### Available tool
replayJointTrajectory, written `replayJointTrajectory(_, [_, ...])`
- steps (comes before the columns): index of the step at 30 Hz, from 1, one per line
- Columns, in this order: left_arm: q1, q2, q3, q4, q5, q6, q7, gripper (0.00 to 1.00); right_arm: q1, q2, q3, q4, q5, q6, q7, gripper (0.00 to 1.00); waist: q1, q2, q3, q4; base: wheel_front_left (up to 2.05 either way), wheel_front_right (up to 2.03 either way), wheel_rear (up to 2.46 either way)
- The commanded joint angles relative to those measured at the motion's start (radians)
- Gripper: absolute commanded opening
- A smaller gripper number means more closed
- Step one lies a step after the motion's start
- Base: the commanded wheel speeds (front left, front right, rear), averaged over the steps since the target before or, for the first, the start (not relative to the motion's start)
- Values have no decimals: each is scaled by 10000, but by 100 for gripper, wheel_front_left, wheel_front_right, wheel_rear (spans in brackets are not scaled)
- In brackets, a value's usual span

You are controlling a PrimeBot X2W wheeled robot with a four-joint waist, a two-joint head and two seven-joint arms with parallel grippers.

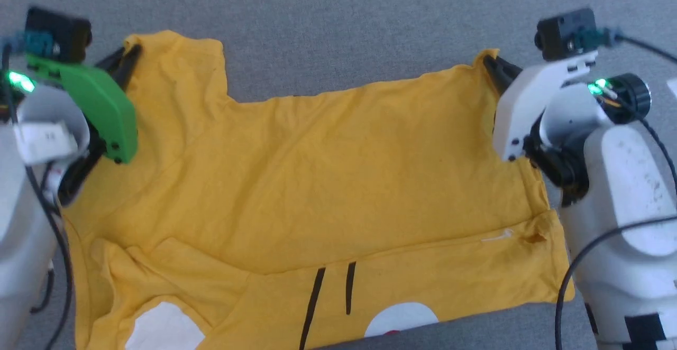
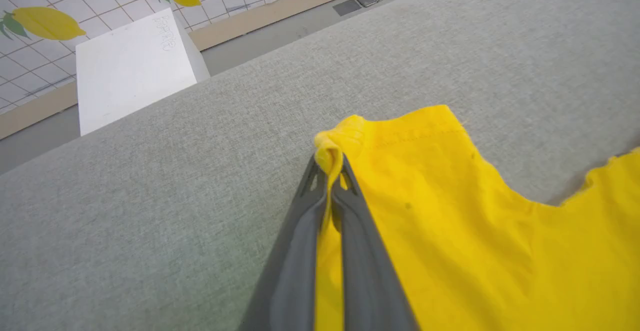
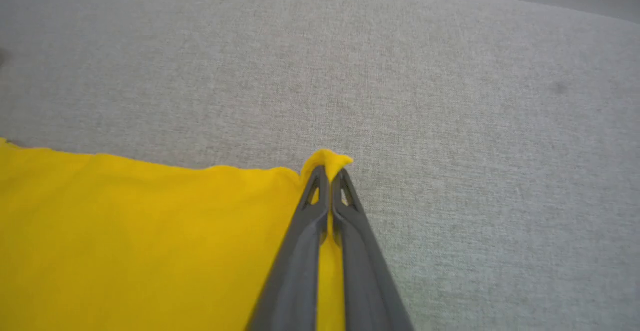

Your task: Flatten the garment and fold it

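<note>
The garment point(image 1: 328, 170) is a yellow shirt spread on the grey surface, plain side up, with a strip of white patches and dark stripes showing along its near edge. My left gripper point(image 1: 129, 54) is shut on the far left corner, a sleeve end; in the left wrist view the cloth point(image 2: 450, 211) bunches between the dark fingers point(image 2: 300, 231) at the gripper tip point(image 2: 328, 163). My right gripper point(image 1: 489, 62) is shut on the far right corner, where the garment point(image 3: 150, 231) pokes up past the gripper tip point(image 3: 327, 171).
The grey fabric-covered surface point(image 1: 344, 17) extends well beyond the shirt's far edge. A white box point(image 2: 130, 66) stands past the surface's edge, in front of a tiled wall with lemon decals point(image 2: 45, 23). Black cables point(image 1: 582, 265) hang by my right arm.
</note>
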Motion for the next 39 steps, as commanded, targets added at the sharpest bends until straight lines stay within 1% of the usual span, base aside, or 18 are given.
replayJointTrajectory(1, [519, 6, 159, -144, -87, 3, -614, 0, 397, -171, 215, -142, 196, -15, -614, 0, -1, 0, -785, 166, 0, 0, 0])
replayJointTrajectory(5, [1757, -16, 505, -595, -203, 302, -1974, 0, 1300, -634, 660, -407, 593, -15, -2101, 0, -1, 0, -1501, 364, 0, 0, 0])
replayJointTrajectory(9, [3178, -90, 800, -1328, -586, 676, -2694, 0, 2138, -957, 706, -518, 871, -15, -3134, 0, -1, 0, -2090, 548, 0, 0, 0])
replayJointTrajectory(12, [4282, -3, 1100, -1891, -980, 977, -2943, 0, 2613, -1063, 657, -517, 1052, -15, -3499, 0, -1, 0, -2365, 649, 0, 0, 0])
replayJointTrajectory(15, [5353, 17, 1327, -2385, -1347, 1302, -3089, 0, 3098, -1171, 431, -450, 1147, -15, -3567, 0, -1, 0, -2611, 846, 0, 0, 0])
replayJointTrajectory(20, [6676, -95, 1385, -2885, -1774, 1641, -3144, 0, 3944, -1321, -1, -461, 1176, -15, -3261, 0, -1, 0, -2976, 1161, 0, 0, 0])
replayJointTrajectory(28, [8133, -439, 1169, -2961, -2370, 1807, -3111, 0, 5374, -1735, -555, -778, 1132, -15, -2003, 0, -1, 0, -3184, 1573, 0, 0, 0])
replayJointTrajectory(33, [8666, -589, 961, -2814, -2617, 1778, -2994, 0, 5962, -1909, -805, -932, 849, -15, -1220, 0, -1, 0, -3166, 1771, 0, 0, 0])
replayJointTrajectory(39, [8594, -818, 571, -2226, -2666, 1534, -2810, 0, 6417, -1756, -867, -898, 649, -15, -216, 0, -1, 0, -3116, 1952, 0, 0, 0])
